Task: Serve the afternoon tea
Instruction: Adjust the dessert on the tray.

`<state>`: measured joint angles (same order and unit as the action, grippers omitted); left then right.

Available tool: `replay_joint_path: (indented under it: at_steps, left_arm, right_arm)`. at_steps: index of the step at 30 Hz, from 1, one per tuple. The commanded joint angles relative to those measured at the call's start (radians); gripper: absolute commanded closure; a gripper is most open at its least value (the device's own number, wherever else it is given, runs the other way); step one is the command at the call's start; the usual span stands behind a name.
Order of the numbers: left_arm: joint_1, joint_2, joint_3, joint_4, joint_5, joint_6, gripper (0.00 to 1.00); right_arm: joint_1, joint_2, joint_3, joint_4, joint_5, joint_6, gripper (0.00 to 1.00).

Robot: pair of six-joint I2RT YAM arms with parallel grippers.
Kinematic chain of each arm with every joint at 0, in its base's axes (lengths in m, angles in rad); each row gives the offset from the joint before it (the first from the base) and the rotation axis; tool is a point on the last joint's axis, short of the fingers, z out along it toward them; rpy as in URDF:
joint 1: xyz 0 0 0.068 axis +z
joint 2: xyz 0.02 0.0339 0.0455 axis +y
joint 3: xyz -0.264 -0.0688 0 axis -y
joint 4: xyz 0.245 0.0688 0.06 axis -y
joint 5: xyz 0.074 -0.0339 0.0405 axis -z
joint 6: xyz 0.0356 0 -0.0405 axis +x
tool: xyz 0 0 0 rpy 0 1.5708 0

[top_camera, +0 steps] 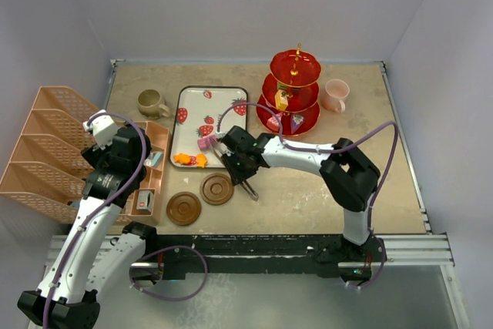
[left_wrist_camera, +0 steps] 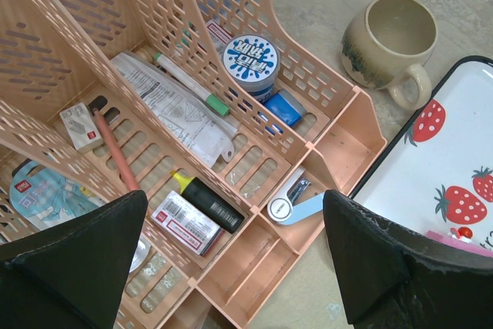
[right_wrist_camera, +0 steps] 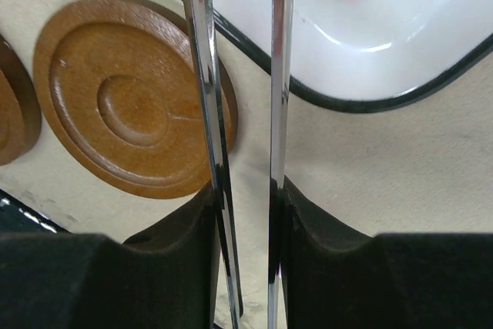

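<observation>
The red three-tier stand [top_camera: 294,92] stands at the back right with a few toy sweets [top_camera: 282,102] on its tiers. The pink mug [top_camera: 336,95] is to its right. The olive-brown mug [top_camera: 151,102] [left_wrist_camera: 394,39] stands left of the strawberry tray [top_camera: 219,98]. A pink sweet [top_camera: 206,142] and orange sweets [top_camera: 189,159] lie on the tray. Two brown coasters [top_camera: 217,189] [top_camera: 184,208] lie in front of it. My right gripper [top_camera: 235,161] [right_wrist_camera: 246,198] is shut on the metal tweezers [right_wrist_camera: 206,75], whose tips point at the pink sweet. My left gripper [top_camera: 132,156] [left_wrist_camera: 239,267] is open and empty over the organiser.
A peach desk organiser [top_camera: 54,152] [left_wrist_camera: 254,221] with stationery fills the left side. In the right wrist view one coaster [right_wrist_camera: 131,105] lies under the tweezers, beside the tray's rim [right_wrist_camera: 385,94]. Walls close the table at the back and both sides.
</observation>
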<state>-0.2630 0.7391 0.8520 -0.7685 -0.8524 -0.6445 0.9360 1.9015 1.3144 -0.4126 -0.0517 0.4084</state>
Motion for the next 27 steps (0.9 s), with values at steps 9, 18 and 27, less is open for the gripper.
replay_joint_path:
  at_steps: [9,18,27]
  left_arm:
    - [0.002,-0.007,-0.006,0.020,-0.007,-0.012,0.06]
    - [0.001,-0.009,-0.007,0.018,-0.004,-0.012,0.06]
    - [0.000,-0.011,-0.007,0.018,-0.007,-0.015,0.06]
  right_arm:
    - [0.004,-0.087,-0.079,0.035,-0.023,0.042,0.66]
    - [0.004,-0.075,-0.090,0.027,-0.038,0.056,0.66]
    - [0.004,-0.072,-0.088,0.005,-0.005,0.070,0.66]
